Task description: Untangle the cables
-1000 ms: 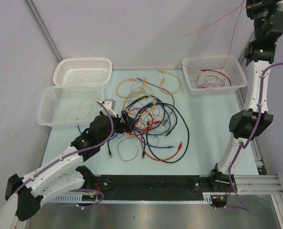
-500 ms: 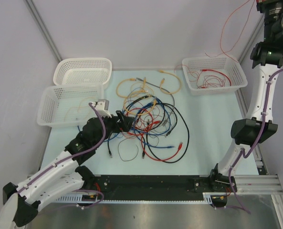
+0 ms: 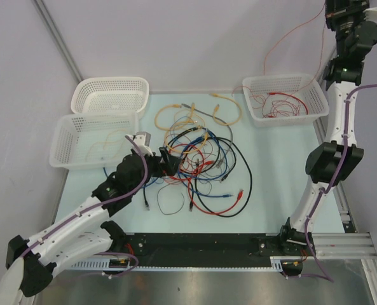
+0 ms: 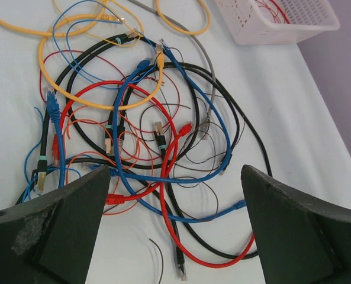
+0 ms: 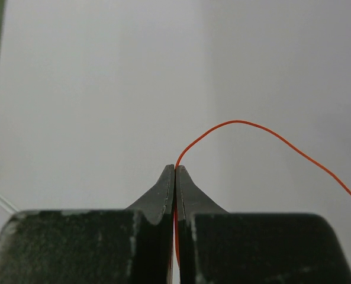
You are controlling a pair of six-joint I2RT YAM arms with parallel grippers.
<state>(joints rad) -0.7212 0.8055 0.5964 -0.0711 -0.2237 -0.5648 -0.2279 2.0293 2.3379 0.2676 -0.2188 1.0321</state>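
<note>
High above the right rear corner, the right gripper (image 5: 175, 168) has its fingers pressed together on a thin red wire (image 5: 240, 122), which curves away from the tips and drops in a long loop towards the right basket (image 3: 290, 119). Over the last second that arm rose a little further and came back. The wire's slack, earlier flung out leftwards, now hangs closer over the basket. Judged from this, the strand is free of the pile and only needs lowering in. The left gripper (image 4: 175, 171) has hardly shifted: its fingers are spread wide and empty, well above the left edge of the tangle of cables (image 3: 201, 165). That tangle lies in the middle of the table (image 3: 277, 165) in red, blue, black and orange-yellow loops, seemingly undisturbed. The right basket already holds several thin red wires (image 3: 283, 108). The near-left basket (image 3: 61, 155) holds a thin yellow strand (image 3: 105, 147); in the far-left basket (image 3: 112, 82) no cable can be made out
</note>
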